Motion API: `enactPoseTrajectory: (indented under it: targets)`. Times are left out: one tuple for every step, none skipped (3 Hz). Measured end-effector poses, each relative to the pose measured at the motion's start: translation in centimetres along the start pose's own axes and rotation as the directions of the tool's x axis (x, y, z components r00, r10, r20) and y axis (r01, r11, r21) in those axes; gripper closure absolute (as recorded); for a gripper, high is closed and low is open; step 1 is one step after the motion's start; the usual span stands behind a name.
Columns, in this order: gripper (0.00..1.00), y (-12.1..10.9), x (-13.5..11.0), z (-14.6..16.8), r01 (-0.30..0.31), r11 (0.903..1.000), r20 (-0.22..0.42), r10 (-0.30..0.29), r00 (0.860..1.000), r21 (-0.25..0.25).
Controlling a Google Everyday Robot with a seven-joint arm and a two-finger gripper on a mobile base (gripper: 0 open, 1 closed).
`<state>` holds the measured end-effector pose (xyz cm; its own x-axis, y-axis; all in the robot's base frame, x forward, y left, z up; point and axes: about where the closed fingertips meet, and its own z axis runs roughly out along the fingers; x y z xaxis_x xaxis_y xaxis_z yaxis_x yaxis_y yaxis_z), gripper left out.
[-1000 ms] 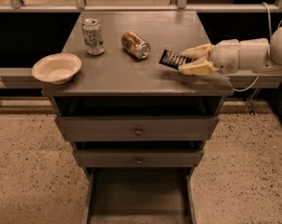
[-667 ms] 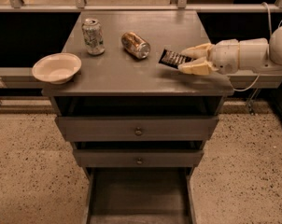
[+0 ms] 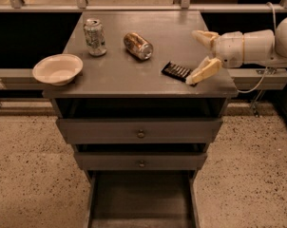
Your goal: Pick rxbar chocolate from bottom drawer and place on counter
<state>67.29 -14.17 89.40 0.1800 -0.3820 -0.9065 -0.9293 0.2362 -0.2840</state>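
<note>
Grey bench [image 3: 134, 82] over speckled floor [image 3: 29, 151]. The rxbar chocolate [image 3: 176, 71] lies flat just off the lower fingertip of the end effector [image 3: 196, 56], whose fingers stand apart, gripping nothing. We judge placing done; the next move calls for backing away without nudging the bar.

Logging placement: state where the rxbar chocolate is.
The rxbar chocolate lies front-right on the counter, between the tipped can and the open gripper.

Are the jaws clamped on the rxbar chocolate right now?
No, the gripper, over the right edge of the counter, has its jaws spread wide, and the rxbar chocolate lies flat on the counter beside them.
</note>
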Motion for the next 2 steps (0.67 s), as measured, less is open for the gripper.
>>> enactPoseTrajectory:
  targets:
    - [0.0, -0.6, -1.2, -3.5, -0.003, 0.9988, -0.088, 0.008, 0.996, 0.049]
    - [0.0, -0.6, -2.8, -3.8, 0.02, 0.9982, -0.111, -0.013, 0.994, 0.057]
